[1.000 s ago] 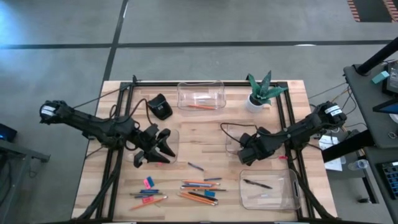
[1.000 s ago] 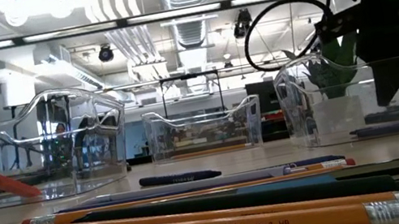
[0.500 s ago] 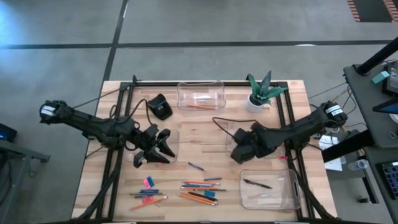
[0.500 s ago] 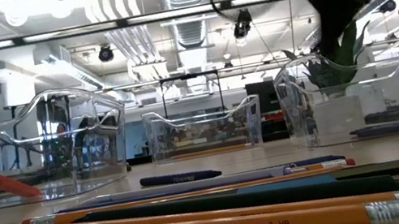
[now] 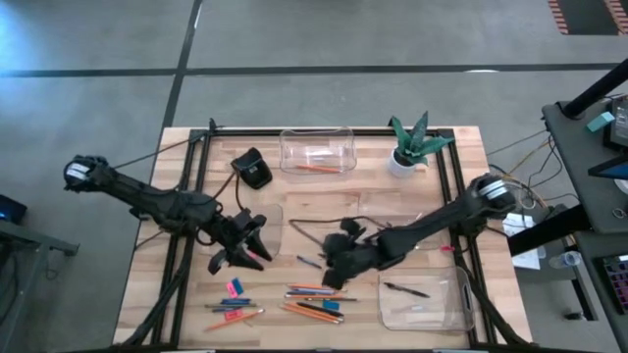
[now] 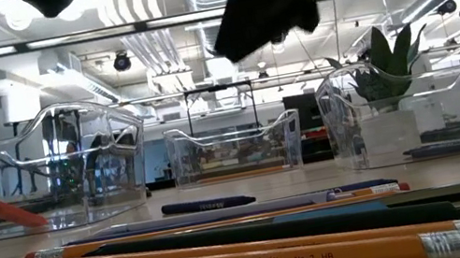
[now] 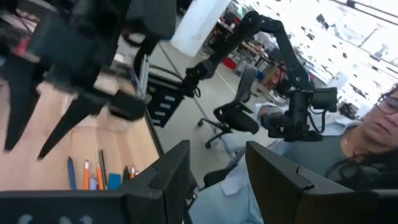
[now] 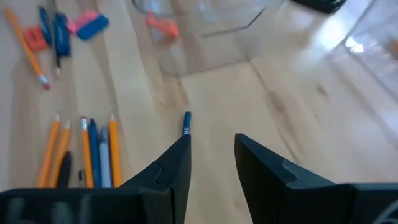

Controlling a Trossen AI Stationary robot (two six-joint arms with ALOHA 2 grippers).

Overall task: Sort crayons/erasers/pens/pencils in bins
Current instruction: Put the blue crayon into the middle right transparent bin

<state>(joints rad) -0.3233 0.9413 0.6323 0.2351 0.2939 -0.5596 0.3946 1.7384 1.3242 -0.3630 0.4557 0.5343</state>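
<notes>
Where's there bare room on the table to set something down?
Bare wood lies between the far bin and the right gripper, and along the left edge beside the black lump. The near edge is crowded: erasers, pencils, pens.

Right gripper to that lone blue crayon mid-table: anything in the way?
Nothing visible. The right gripper hangs open above bare wood, with the blue crayon just ahead of its fingers and apart from the pencil pile. The left gripper sits off at the left bin.
</notes>
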